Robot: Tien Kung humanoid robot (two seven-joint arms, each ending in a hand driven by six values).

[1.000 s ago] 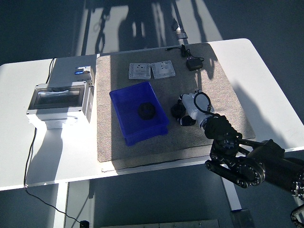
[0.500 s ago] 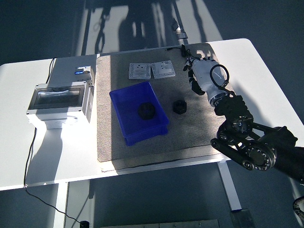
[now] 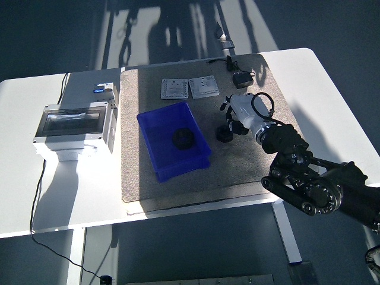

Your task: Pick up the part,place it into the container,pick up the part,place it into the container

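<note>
One dark part (image 3: pixel 183 138) already lies inside the blue container (image 3: pixel 159 132), which sits on the grey mat (image 3: pixel 178 184) around the middle of the white counter (image 3: pixel 35 196). The second part (image 3: pixel 224 134), a small black piece, rests on the mat just beside the container's right wall, toward the counter's right half. The right robot hand (image 3: pixel 233 123) hangs close beside that piece, its open fingers (image 3: pixel 228 116) pointing nearly sideways above the mat; they are not holding it. The left arm is nowhere to be seen. My reading is that the second pick-up is not yet made, with the first placement finished. What comes next, I would judge, is closing firmly on the black piece, lifting it clear of the mat and carrying it leftward over the container's rim before letting go. Two grey plates (image 3: pixel 190 88) and a black adapter (image 3: pixel 243 79) lie near the far edge, and a white box (image 3: pixel 74 126) stands at the left.
</note>
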